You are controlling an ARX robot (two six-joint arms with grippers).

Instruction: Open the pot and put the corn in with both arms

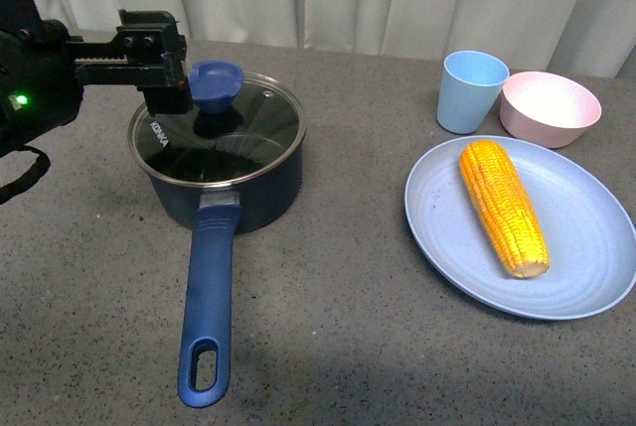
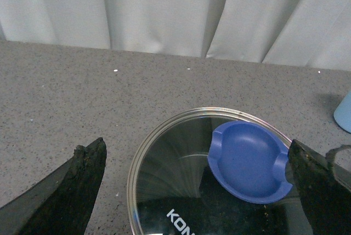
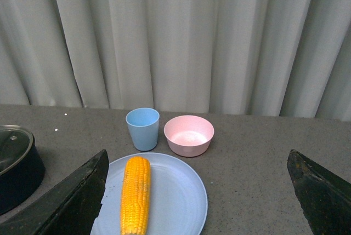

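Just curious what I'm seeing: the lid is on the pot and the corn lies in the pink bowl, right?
Not quite. The lid is on the pot, but the corn lies on the blue plate, not in the pink bowl; the front view shows it.

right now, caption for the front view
Open left pincer at the knob of the lidded pot; corn lies on a plate.

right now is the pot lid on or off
On. The glass lid sits flat on the pot rim with its blue knob up; the left claw is open, gripping nothing.
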